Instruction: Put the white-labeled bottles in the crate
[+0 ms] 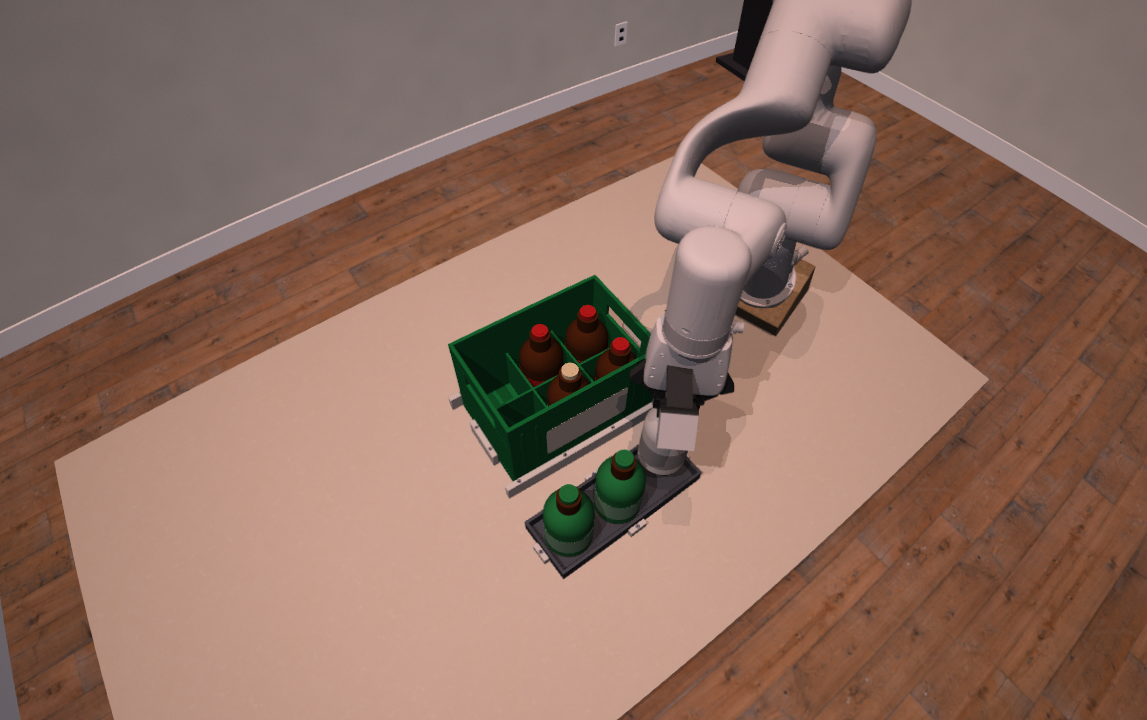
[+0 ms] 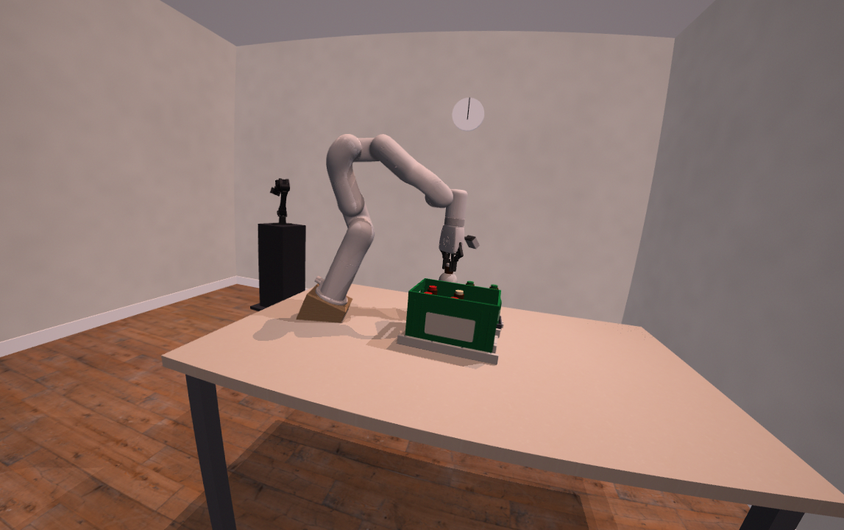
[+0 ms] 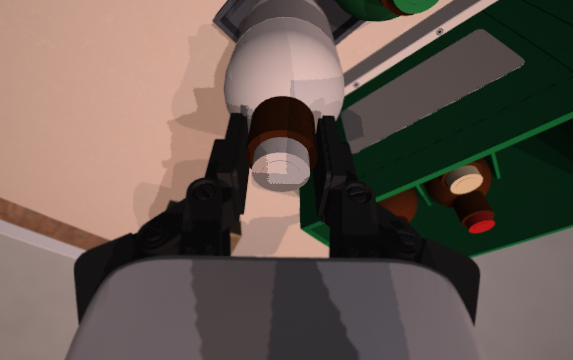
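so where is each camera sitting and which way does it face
Top: high above the table, angled down on the crate and tray; the whole arm shows.
Exterior: across the table, above its top and angled slightly down, facing the crate's labelled side; the arm and base show.
Wrist: on the gripper, looking down its fingers, shut on the white bottle.
All three share the crate; top and wrist share the tray.

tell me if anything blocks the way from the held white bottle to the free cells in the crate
The pincer is shut on the white bottle by its neck. The crate's near wall stands between it and the two free cells, so the bottle must go over the rim. The four brown bottles fill the other cells.
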Tool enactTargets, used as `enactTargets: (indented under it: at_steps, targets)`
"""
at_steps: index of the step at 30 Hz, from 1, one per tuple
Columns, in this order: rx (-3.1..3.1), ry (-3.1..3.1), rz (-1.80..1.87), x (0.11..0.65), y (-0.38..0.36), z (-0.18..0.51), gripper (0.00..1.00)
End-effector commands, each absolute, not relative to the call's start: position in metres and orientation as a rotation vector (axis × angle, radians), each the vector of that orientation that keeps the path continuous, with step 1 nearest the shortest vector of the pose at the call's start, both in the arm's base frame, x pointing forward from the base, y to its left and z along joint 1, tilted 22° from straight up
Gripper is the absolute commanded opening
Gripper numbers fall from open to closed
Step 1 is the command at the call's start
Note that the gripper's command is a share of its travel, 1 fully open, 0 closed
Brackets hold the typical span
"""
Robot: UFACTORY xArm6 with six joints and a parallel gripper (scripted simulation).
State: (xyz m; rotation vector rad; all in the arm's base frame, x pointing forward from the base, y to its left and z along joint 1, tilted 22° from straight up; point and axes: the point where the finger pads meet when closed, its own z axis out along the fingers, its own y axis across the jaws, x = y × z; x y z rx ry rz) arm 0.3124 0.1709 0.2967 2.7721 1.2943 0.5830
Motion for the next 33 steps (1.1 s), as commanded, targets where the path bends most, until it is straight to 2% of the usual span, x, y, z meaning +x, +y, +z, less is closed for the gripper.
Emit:
enactTargets:
  at_steps: [1,33]
  targets:
    - [2.771,1.294,0.590,0.312,0.171,0.303,0.00]
    - [2.771,1.294,0.590,0.306,0.169,0.318,0.00]
